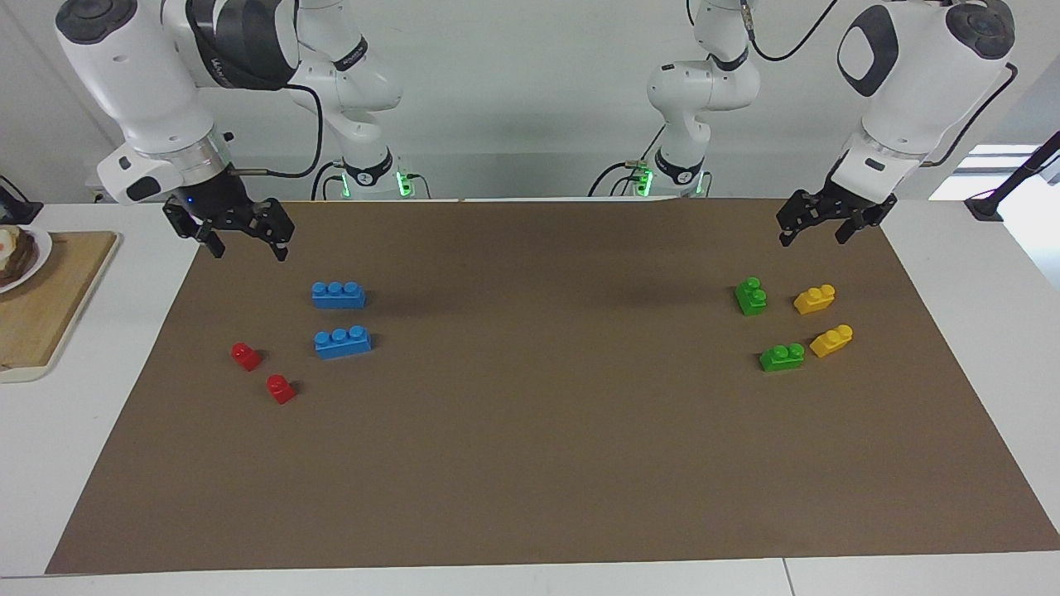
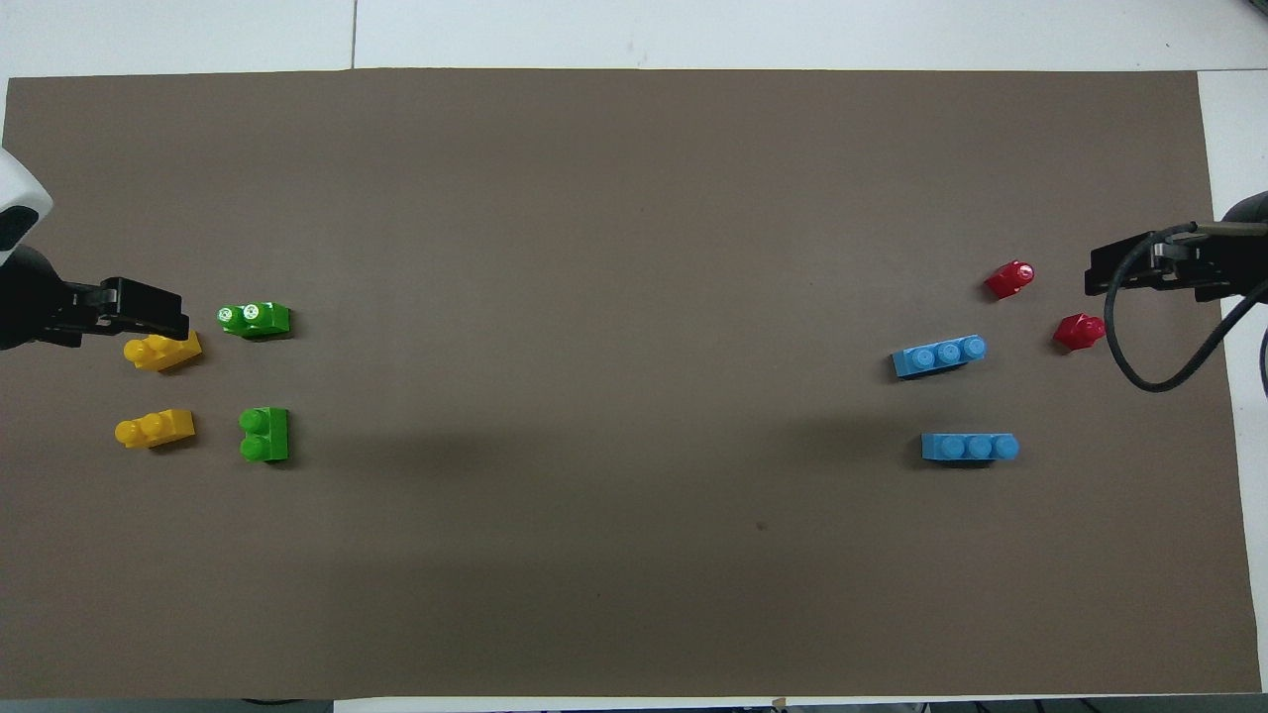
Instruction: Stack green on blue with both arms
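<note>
Two green two-stud bricks lie on the brown mat at the left arm's end: one nearer the robots (image 1: 751,296) (image 2: 264,434), one farther (image 1: 782,357) (image 2: 255,319). Two blue three-stud bricks lie at the right arm's end: one nearer (image 1: 338,295) (image 2: 969,448), one farther (image 1: 342,342) (image 2: 938,356). My left gripper (image 1: 813,236) (image 2: 149,309) is open and empty, raised over the mat edge near the green and yellow bricks. My right gripper (image 1: 248,247) (image 2: 1129,269) is open and empty, raised over the mat's side near the blue bricks.
Two yellow two-stud bricks (image 1: 814,299) (image 1: 831,340) lie beside the green ones, toward the table's end. Two small red bricks (image 1: 246,356) (image 1: 281,388) lie beside the blue ones. A wooden board (image 1: 50,298) with a plate stands off the mat at the right arm's end.
</note>
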Available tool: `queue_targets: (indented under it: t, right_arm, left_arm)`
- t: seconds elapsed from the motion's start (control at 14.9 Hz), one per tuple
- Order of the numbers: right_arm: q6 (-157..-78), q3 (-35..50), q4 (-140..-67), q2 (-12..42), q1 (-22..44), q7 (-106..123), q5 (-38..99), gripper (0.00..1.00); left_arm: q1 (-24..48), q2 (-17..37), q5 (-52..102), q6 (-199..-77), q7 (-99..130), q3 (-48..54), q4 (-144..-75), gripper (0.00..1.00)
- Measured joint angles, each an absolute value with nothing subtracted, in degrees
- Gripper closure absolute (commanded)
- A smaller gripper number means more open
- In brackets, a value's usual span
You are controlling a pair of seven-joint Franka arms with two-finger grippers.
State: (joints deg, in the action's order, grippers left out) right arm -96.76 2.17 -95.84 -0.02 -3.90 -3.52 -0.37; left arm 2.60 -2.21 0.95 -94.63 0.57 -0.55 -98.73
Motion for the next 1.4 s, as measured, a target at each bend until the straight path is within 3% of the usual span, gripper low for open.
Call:
queue_targets:
  t: [1.4]
  right_arm:
    - [-96.76,2.01,-95.84,-0.02,-3.95,-3.52,-0.37,0.01]
  left_arm:
    - [2.66,-2.37,0.95,-95.06,1.83,-0.25,-98.73,0.0]
